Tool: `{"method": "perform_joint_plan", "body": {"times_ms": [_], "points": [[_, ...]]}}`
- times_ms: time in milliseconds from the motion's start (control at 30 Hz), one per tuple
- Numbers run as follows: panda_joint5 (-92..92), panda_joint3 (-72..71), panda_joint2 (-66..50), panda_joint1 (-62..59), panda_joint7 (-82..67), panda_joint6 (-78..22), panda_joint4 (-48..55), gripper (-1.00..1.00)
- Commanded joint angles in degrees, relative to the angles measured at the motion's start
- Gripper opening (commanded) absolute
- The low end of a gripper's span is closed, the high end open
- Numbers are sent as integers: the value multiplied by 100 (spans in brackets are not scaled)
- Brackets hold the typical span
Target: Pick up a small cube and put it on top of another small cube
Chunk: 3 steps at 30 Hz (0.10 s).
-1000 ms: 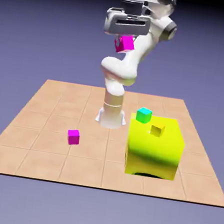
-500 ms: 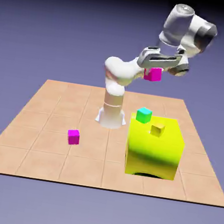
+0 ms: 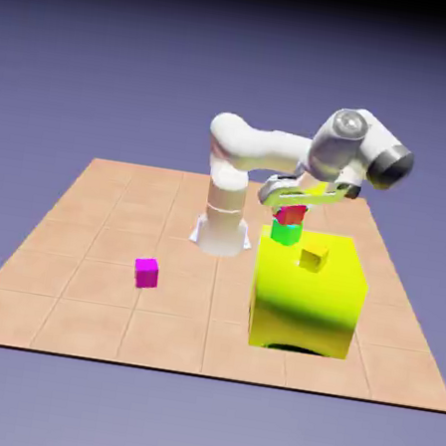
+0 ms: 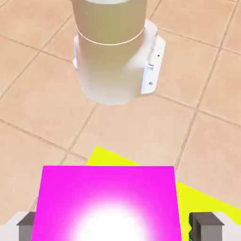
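In the exterior view, furthest to the left, a small magenta cube point(image 3: 146, 273) sits alone on the tiled table point(image 3: 92, 248), well apart from everything else. Next comes my white base point(image 3: 220, 229), well in from the far edge of the table. Right of it stands the big yellow block point(image 3: 308, 300). On its far-left top corner rests the green cube point(image 3: 286, 233), and the hot-pink cube point(image 3: 291, 215) is directly above it, touching or just off its top face; I cannot tell which. My gripper point(image 3: 292, 203) is over that pair, with my arm bent down from the exterior view's right. A small yellow cube point(image 3: 313, 259) lies on the block's top just right of the green cube, apart from it.

In the hand view, my fingers point(image 4: 28, 226) are pinching the hot-pink cube point(image 4: 108, 207), which fills the gap between both grey tips. Behind it a wedge of the big yellow block point(image 4: 202, 202) shows, then table tiles point(image 4: 37, 103) and my base point(image 4: 115, 52).
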<state>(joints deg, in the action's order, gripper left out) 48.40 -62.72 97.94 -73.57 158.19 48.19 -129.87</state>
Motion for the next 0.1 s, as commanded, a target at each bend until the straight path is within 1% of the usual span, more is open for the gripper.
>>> {"method": "perform_joint_plan", "body": {"times_ms": [0, 67], "points": [[-124, 120, -148, -126, -4, -44, 208, 100], [-338, 328, -406, -346, -12, -120, 569, 100]]}}
